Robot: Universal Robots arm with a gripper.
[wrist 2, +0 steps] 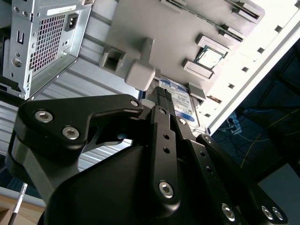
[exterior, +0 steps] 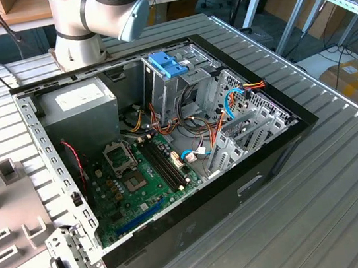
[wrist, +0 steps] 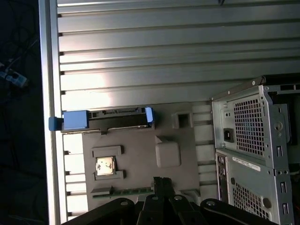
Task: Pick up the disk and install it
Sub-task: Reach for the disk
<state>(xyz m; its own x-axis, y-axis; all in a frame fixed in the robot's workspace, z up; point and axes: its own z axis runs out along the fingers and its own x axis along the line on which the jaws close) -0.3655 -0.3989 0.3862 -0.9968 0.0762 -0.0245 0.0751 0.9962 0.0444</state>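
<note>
In the grey tray (wrist: 138,161), the disk (wrist: 105,119) stands edgewise.

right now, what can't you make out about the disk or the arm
disk: in the second wrist view the tool covers part of its label
disk, first wrist view: seen edge-on, so its faces are hidden
arm: cut off by the exterior view's top edge
</note>
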